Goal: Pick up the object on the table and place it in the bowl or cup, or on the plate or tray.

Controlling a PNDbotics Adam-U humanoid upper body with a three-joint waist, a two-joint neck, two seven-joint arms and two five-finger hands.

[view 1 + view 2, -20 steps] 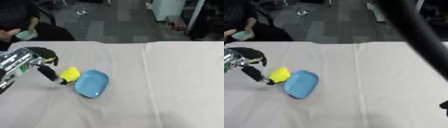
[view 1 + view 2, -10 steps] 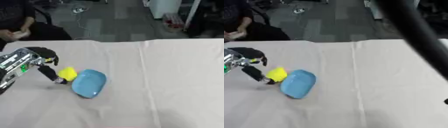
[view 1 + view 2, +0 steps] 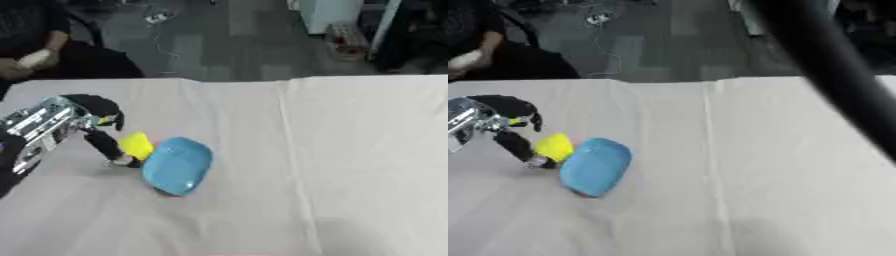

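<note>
A small yellow object (image 3: 136, 145) lies on the white cloth, leaning against the left rim of a blue plate (image 3: 178, 166). My left hand (image 3: 91, 109) comes in from the left edge. One straight digit (image 3: 107, 147) reaches down to the cloth just left of the yellow object and touches it. The hand's other fingers (image 3: 109, 114) are bent above and stand apart from the object. Nothing is held between them. My right hand shows in no view.
A dark blurred bar (image 3: 833, 80), probably my right arm, crosses the right eye view from the top to the right edge. The table's far edge (image 3: 227, 80) runs across the upper part. A fold in the cloth (image 3: 293, 165) runs down right of the plate.
The whole picture has shifted, so the camera moved. The hand has moved a little closer to the plate. The yellow object and plate keep the same places relative to each other.
</note>
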